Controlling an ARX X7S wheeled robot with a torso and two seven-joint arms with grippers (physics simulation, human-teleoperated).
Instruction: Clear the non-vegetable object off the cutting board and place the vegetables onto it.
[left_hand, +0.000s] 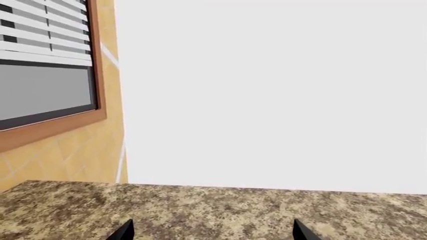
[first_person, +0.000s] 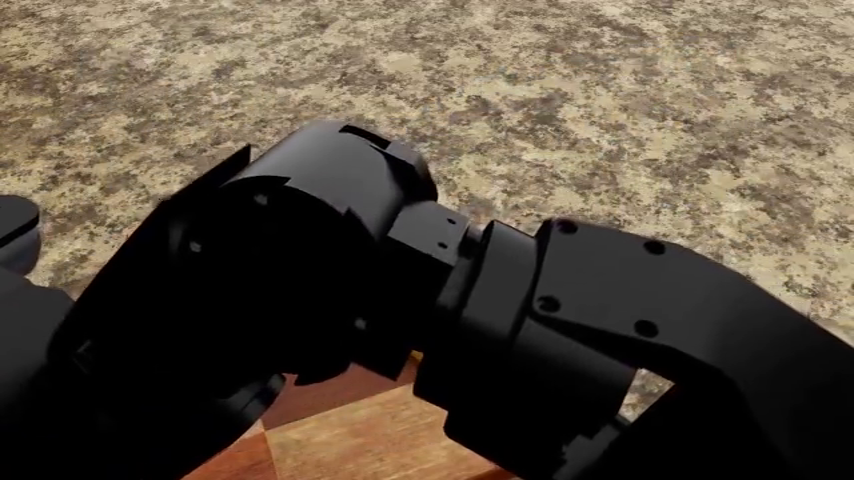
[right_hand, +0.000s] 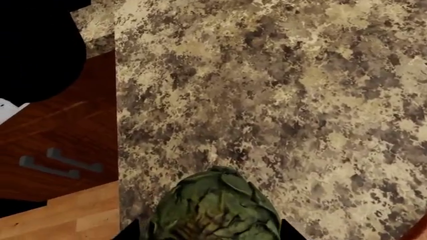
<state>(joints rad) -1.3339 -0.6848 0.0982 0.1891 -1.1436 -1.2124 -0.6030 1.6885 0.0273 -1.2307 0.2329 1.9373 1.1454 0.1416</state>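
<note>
Artichoke (right_hand: 215, 207) pinched between right hand (right_hand: 210, 230) fingertips above granite counter (right_hand: 280, 100), left hand (left_hand: 212, 231) spread, holding nothing.

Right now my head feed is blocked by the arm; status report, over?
Right pincer straddling artichoke, over counter. Left pincer open, empty, facing wall. Cutting board mostly hidden under arms.

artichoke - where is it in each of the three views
Left wrist view: not in it.
Head view: not visible; the black arms block most of the picture.
Right wrist view: the artichoke sits at the bottom edge, between the right gripper fingertips, above the speckled counter.
Shared landmark: the speckled counter shows in all three views.
</note>
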